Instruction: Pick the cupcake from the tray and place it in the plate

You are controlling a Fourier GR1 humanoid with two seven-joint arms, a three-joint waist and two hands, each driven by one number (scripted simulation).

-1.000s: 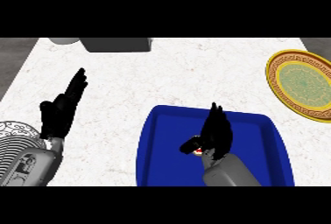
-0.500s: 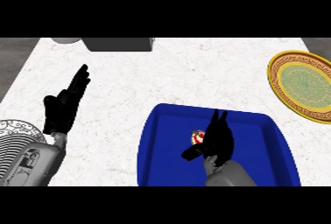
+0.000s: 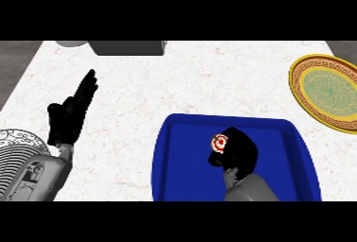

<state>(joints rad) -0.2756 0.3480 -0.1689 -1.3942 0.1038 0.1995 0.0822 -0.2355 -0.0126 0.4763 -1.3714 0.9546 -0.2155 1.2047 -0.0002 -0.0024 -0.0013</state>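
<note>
One hand does the work: the right hand (image 3: 235, 153) curls round the cupcake (image 3: 220, 141) inside the blue tray (image 3: 181, 160), fingers wrapped so it can be lifted out. The plate (image 3: 327, 92) lies well apart (upper right of the worktop (image 3: 195, 80)). The left hand (image 3: 71, 111) rests, fingers straight.
</note>
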